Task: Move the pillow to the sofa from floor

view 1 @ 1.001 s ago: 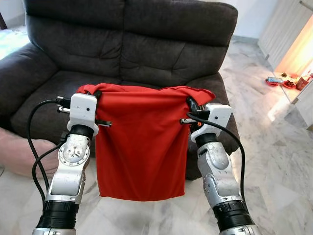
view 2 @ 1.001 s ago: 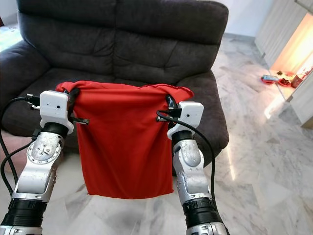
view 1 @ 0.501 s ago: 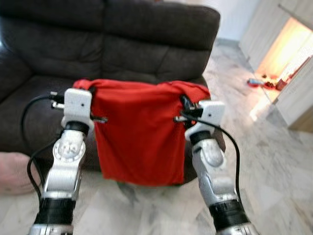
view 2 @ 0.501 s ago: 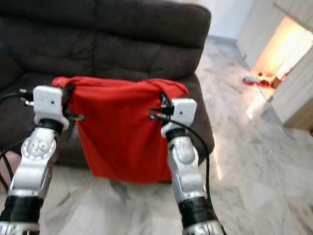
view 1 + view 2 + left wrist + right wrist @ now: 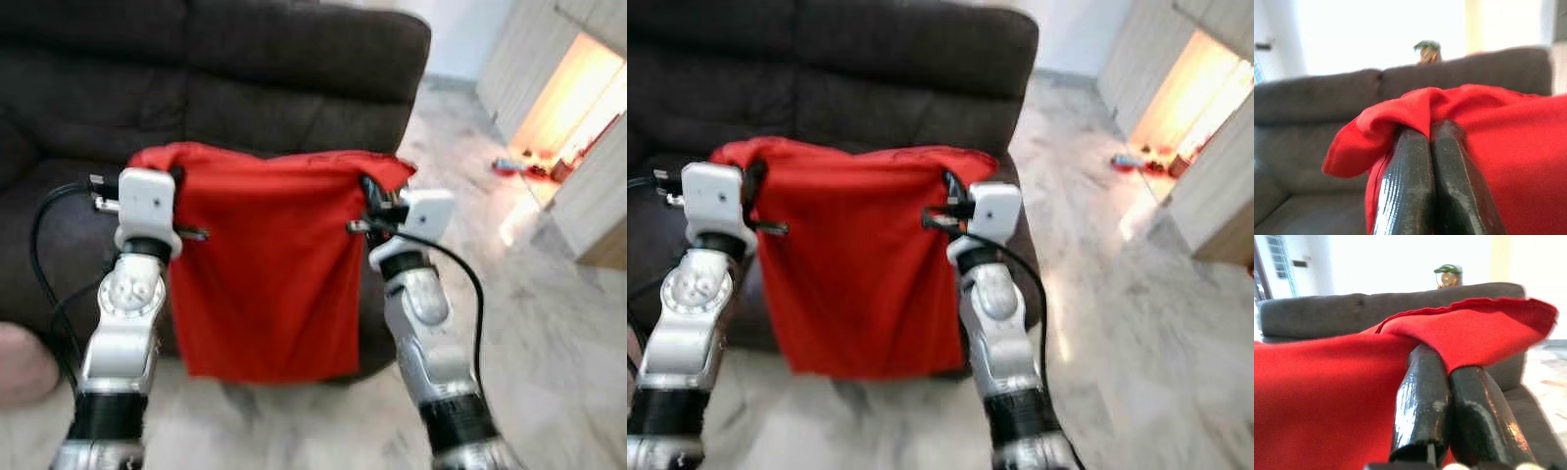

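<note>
The dark sofa point(image 5: 245, 88) stands just ahead. In front of its seat hangs the red pillow point(image 5: 265, 274), limp, clear of the floor point(image 5: 549, 323). The left pincer point(image 5: 174, 181) and right pincer point(image 5: 370, 196) each clamp a top corner. With such thin grips, a corner could slip and drop it short of the seat.

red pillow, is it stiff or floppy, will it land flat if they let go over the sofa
Probably floppy: the red pillow hangs flat like a sheet from its two top corners, pinched by the left gripper and right gripper. It looks light, sagging little between them. Released over the sofa, it would likely crumple rather than land flat.
</note>
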Motion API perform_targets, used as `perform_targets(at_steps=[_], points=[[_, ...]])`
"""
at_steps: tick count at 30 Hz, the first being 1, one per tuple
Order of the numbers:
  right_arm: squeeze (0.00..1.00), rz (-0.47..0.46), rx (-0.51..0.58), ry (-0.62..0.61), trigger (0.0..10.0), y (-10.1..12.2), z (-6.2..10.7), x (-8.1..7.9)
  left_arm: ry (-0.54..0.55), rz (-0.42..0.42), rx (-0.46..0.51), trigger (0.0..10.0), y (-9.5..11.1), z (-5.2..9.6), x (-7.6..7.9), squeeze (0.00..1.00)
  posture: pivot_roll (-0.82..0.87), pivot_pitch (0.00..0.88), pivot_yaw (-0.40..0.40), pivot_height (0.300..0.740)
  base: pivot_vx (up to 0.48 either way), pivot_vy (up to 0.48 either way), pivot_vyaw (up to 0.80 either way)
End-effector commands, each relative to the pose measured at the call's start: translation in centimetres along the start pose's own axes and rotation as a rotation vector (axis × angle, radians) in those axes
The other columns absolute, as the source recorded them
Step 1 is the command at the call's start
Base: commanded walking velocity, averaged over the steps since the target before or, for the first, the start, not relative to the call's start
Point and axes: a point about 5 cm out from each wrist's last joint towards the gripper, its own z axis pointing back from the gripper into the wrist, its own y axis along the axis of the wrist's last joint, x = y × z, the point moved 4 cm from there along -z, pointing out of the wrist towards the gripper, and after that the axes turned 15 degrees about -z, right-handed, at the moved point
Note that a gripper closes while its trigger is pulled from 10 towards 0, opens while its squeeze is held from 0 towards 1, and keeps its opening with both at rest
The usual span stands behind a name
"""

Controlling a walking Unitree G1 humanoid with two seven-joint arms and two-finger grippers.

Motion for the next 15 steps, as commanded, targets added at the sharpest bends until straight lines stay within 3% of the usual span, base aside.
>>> perform_targets(at_steps=[1,9,15], points=[[0.00,-0.016,0.154,0.061,10.0,4.0,-0.9,-1.9,0.046,-0.013,0.126,10.0,3.6,-0.9,-1.6,0.00,0.16,0.000,-0.136,0.740,0.270,0.000,0.00],[0.00,-0.022,0.170,0.062,10.0,4.6,-1.0,-2.2,0.058,-0.024,0.153,10.0,4.8,-1.8,-2.3,0.00,0.16,0.000,-0.136,0.740,0.273,0.000,0.00],[0.00,-0.034,0.219,0.080,10.0,6.4,-1.3,-2.9,0.068,-0.032,0.185,10.0,6.0,-2.2,-2.9,0.00,0.16,0.000,-0.135,0.740,0.273,0.000,0.00]])
